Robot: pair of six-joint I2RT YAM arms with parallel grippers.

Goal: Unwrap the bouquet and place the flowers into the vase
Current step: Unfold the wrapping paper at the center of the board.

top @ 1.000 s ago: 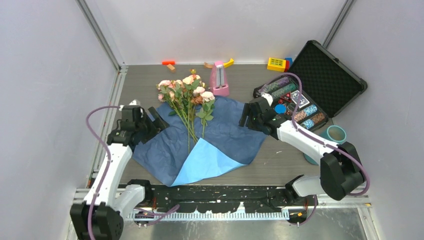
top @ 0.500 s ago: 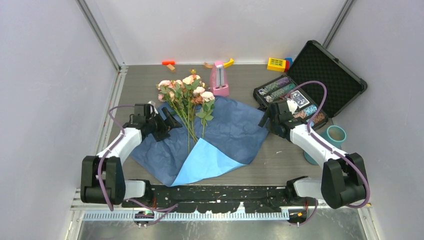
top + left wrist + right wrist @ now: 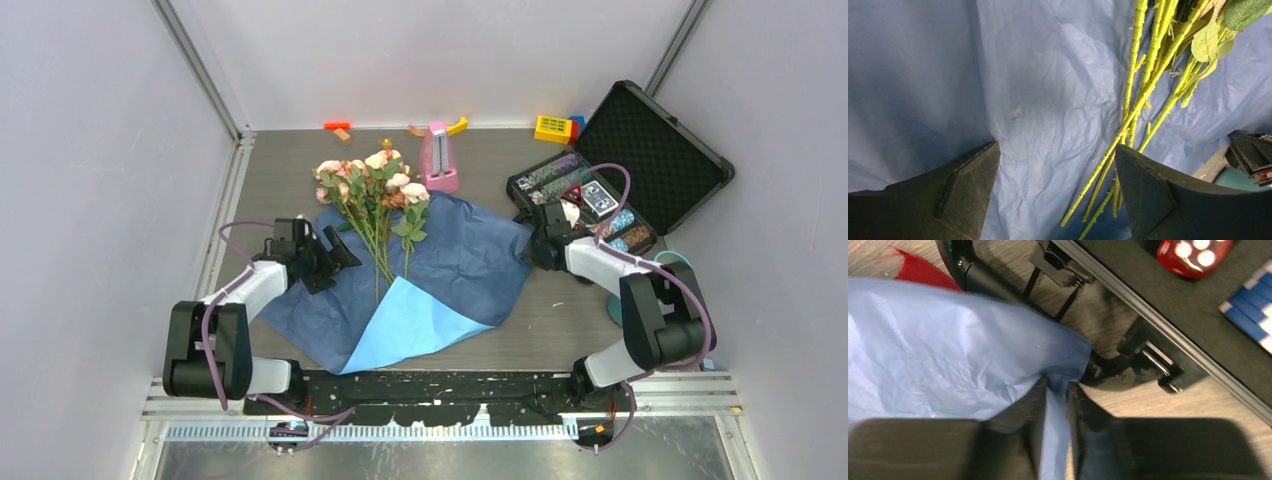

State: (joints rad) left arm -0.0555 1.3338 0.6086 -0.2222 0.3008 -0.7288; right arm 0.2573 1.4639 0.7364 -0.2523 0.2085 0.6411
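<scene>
Flowers (image 3: 372, 195) are lying across the spread blue paper (image 3: 450, 265) in the middle of the table (image 3: 560, 325), with heads pointing to the far side and stems (image 3: 1135, 100) running back toward the arms. Vase (image 3: 672, 268) is standing well apart at the right, near the open black case (image 3: 655, 150), and the right arm is partly hiding it. Pink metronome-shaped object (image 3: 438, 158) is standing just beyond the blooms.

Left gripper (image 3: 335, 255) is hanging over the left part of the paper, beside the stems. The overhead view is showing its jaws apart. The left wrist view is showing them spread wide over creased paper and gripping nothing, with the stems lying nearer the right-hand finger.

Right gripper (image 3: 535, 250) is sitting at the paper's right corner, close to the case. Only the right wrist view is showing its fingers nearly together, pinching the thin paper edge. That view is also showing a red scrap (image 3: 923, 272), probably ribbon, beyond the paper, and a red die (image 3: 1195, 252) in the case.
</scene>
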